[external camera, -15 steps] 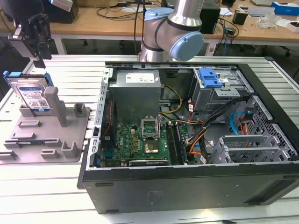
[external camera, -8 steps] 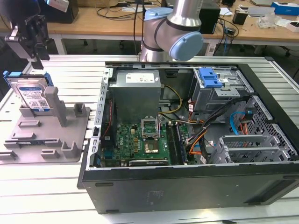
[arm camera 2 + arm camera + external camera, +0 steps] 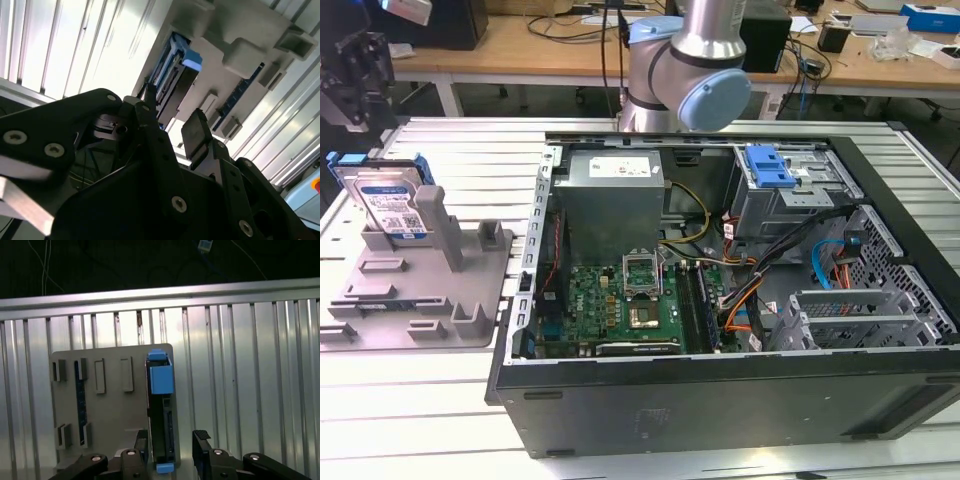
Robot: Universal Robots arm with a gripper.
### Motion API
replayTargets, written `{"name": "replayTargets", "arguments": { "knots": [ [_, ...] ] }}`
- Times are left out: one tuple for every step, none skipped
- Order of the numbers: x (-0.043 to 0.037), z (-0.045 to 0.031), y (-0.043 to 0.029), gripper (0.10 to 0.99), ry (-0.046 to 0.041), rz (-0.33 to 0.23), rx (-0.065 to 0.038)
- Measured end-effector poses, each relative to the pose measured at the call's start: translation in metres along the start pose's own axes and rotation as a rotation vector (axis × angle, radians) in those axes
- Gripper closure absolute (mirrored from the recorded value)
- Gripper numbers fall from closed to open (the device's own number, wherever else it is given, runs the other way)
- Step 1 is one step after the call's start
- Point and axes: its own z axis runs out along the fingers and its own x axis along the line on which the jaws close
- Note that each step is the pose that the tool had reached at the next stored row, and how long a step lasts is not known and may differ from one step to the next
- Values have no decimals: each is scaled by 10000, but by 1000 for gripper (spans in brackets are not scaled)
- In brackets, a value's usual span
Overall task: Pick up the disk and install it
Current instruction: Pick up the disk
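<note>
There it is, the flat rectangular silver-metal hard drive (image 3: 392,208), its white-and-blue label facing out and a bright blue plastic bracket framing its edges. It's up on edge, tilted back, propped among the posts of the grey plastic stand (image 3: 440,290) at the exterior view's left, outside the open black computer case (image 3: 720,400). The first wrist view catches the drive (image 3: 162,430) edge-on, blue tab at one end.
</note>
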Motion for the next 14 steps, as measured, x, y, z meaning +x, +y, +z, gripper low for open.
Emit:
{"name": "replayTargets", "arguments": {
  "knots": [
    [2, 2, 26, 604, 1, -5, -1],
    [4, 6, 56, 604, 1, -19, -1],
    [5, 8, 73, 604, 1, -36, 0],
    [7, 13, 97, 604, 1, -80, 0],
    [8, 15, 107, 604, 2, -126, 0],
    [8, 17, 114, 604, 2, -175, 1],
    [9, 23, 121, 604, 3, -320, 4],
    [9, 26, 125, 604, 3, -407, 4],
    [9, 28, 130, 604, 5, -497, 3],
    [10, 32, 137, 604, 7, -611, 3],
    [10, 36, 145, 604, 8, -669, 1],
    [11, 41, 160, 604, 8, -721, 2],
    [13, 46, 176, 604, 8, -745, 3],
    [14, 51, 203, 604, 8, -774, 4]
  ]
}}
